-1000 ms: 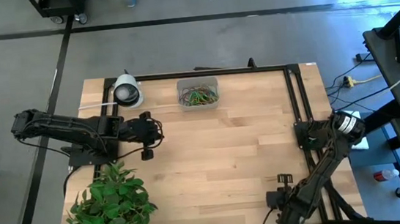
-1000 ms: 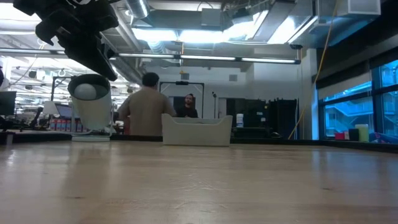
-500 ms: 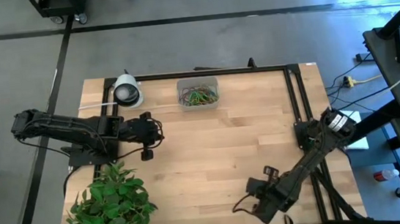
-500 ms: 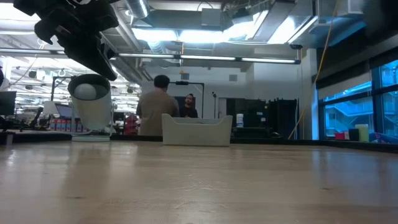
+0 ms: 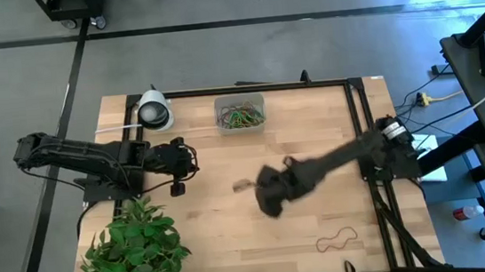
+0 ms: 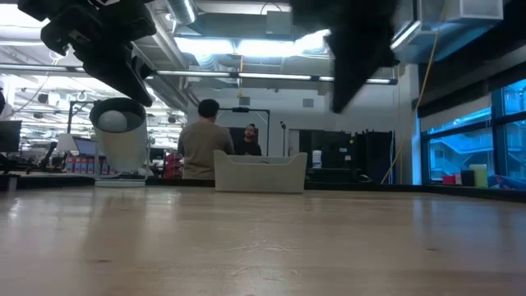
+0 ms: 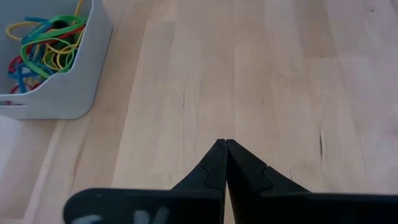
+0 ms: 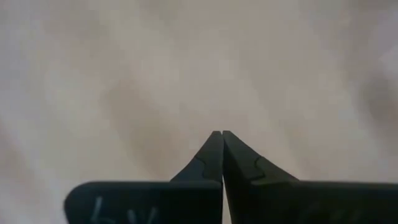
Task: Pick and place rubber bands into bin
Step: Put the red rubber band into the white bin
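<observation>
The wooden surface (image 5: 232,208) carries almost nothing between the two arms, so the likeliest failure is an empty trip: the right gripper (image 5: 275,187) is stretched out over the middle of the surface with its fingers pressed together, and in the right wrist view nothing shows between the tips, while one tan rubber band (image 5: 339,238) lies flat on the surface well behind the arm, toward the near right corner. If the arm carries on to the bin (image 5: 240,114) it may arrive with nothing to drop, because a thin floppy loop slips easily from closed tips. A faint pale smear just beside the gripper in the high view could be a band hanging from it, or only motion blur; which, cannot be told. The potted plant (image 5: 136,253) at the near left corner and the tape roll (image 5: 154,111) at the far left stand clear of the right arm's path. The left gripper (image 7: 224,147) waits at the left side of the surface, fingers closed on nothing, facing the bin, where the rubber bands (image 7: 43,40) lie heaped in green, red, blue and yellow. In the low view the right arm is a dark blurred shape overhead, its gripper indistinct, and the bin's contents are hidden behind its wall.
</observation>
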